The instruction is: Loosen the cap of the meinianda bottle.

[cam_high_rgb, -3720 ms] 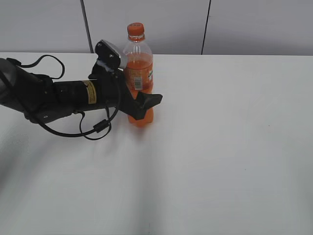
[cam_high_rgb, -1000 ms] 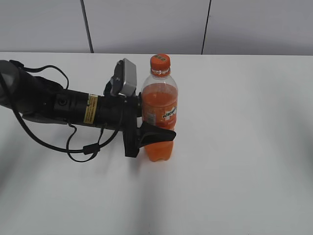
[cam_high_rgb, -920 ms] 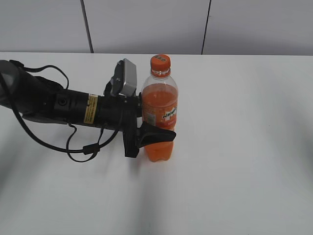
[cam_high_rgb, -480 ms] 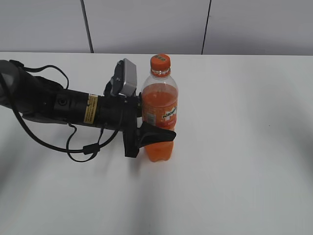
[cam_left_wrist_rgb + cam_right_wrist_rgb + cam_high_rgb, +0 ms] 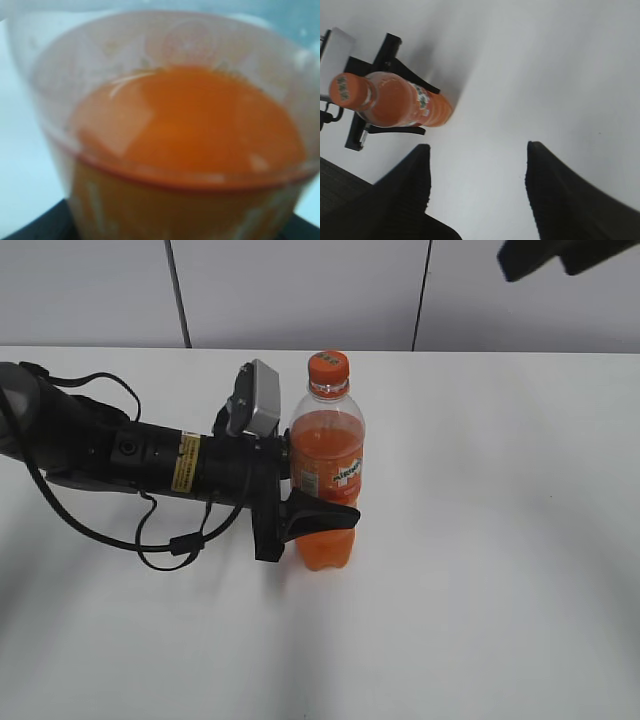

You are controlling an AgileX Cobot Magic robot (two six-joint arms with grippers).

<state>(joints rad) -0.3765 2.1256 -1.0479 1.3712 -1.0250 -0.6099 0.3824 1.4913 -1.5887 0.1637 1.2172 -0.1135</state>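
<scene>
The meinianda bottle (image 5: pixel 327 480) stands upright on the white table, clear with orange liquid and an orange label. Its small orange cap (image 5: pixel 328 367) is on top. My left gripper (image 5: pixel 300 512) is shut on the bottle's lower body from the left. The left wrist view is filled by the blurred bottle (image 5: pixel 185 140). My right gripper (image 5: pixel 560 255) is high at the top right edge of the exterior view. In the right wrist view it (image 5: pixel 477 150) is open and empty, above the table, with the bottle (image 5: pixel 402 102) and cap (image 5: pixel 346 90) down to its left.
The white table (image 5: pixel 480 540) runs to a grey panelled wall at the back. The left arm and its cables (image 5: pixel 110 455) lie across the table's left side.
The left gripper earlier carried the bottle from the back toward the table's middle; over the last second bottle and left arm stay still. The right gripper has entered at the top right.
</scene>
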